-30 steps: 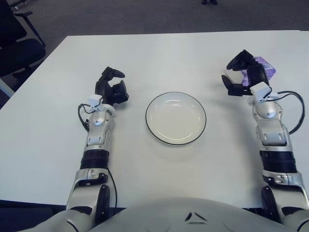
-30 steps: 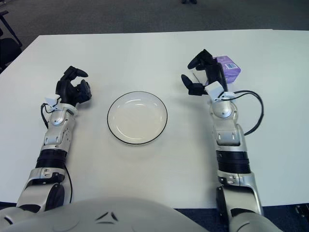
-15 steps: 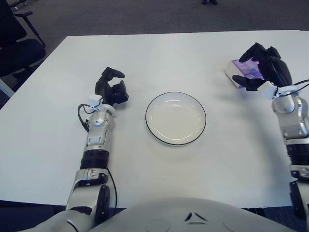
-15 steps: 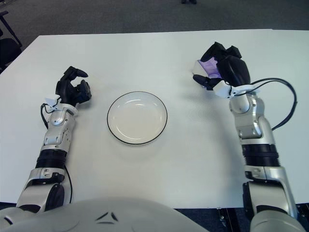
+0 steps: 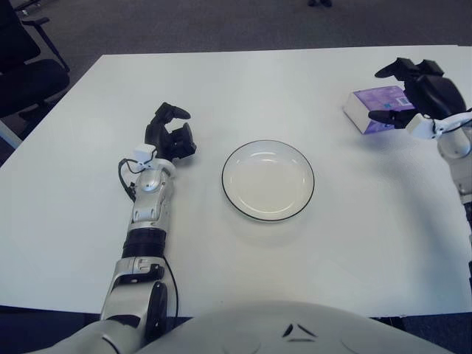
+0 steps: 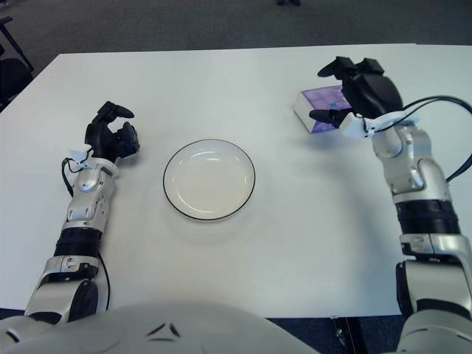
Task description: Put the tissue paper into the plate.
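Right eye view shows the scene most fully: a white counter (image 6: pixel 243 243) fills most of the frame, and a white plate (image 6: pixel 209 179) with a thin dark rim sits a little left of centre, holding nothing. The tissue paper (image 6: pixel 318 108), a small purple and white pack, lies on the counter in the upper right of the frame, well apart from the plate. The right robot hand (image 6: pixel 355 92) sits just at the pack's right side, its dark fingers spread, one reaching over the pack's far edge and another along its near edge. The fingers cover the pack's right end, so whether they actually touch it is hard to make out; they are not closed around it. In the left eye view this hand sits at the right border and its forearm is cut off by the frame edge. The left robot hand (image 6: pixel 110 136) shows at middle left, well to the left of the plate, its fingers loosely curled and holding nothing.
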Available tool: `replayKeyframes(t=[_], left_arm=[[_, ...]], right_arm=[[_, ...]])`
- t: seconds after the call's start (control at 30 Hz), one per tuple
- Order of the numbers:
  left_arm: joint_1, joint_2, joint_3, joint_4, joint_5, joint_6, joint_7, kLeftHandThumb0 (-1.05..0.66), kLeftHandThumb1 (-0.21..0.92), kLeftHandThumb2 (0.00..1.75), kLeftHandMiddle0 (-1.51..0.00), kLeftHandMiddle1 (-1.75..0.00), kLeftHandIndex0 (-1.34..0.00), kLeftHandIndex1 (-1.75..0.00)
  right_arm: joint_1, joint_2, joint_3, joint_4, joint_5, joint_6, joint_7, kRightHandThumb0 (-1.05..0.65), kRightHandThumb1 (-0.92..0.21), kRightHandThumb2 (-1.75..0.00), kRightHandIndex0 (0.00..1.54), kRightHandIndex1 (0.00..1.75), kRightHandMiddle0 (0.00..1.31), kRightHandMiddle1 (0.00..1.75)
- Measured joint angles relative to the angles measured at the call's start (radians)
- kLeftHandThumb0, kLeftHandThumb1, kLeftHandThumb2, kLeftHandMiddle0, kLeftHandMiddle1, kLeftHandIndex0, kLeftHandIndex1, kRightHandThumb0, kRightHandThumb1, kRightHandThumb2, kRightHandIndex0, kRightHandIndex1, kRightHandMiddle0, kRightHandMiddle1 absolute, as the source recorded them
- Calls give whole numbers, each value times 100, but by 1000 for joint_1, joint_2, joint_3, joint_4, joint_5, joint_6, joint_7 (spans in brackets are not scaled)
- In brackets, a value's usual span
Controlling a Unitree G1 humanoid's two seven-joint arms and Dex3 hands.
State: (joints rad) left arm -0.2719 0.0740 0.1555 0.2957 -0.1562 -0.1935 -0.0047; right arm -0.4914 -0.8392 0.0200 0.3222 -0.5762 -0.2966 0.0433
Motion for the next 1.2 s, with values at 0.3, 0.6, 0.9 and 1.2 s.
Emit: replayKeyframes(t=[0.3,0.6,0.9,1.2], left_arm=[[0,2,2,4,0,0,0,-47,36,127,-130,-175,-58,-175],[0,2,4,6,-1,0,-1,-47,36,127,-130,-175,-58,-175],[0,3,4,7,-1,0,-4,-47,36,127,-130,-175,-58,-175],[0,3,5,7,-1,0,-4,-47,36,127,-130,-175,-58,-175]], right_arm=[[-11,-35,9,19,-13,-8,15,-105,-92,-34,0,1,0,3],[-33,-67,16,21,4,-9,155,-105,-86,-23,0,0,0,0],[-112,-87,39,50,3,-4,257,-94,-79,-19,0,0,0,0],[-172,-84,84,131,-1,12,308,-82,-75,-20,0,0,0,0]])
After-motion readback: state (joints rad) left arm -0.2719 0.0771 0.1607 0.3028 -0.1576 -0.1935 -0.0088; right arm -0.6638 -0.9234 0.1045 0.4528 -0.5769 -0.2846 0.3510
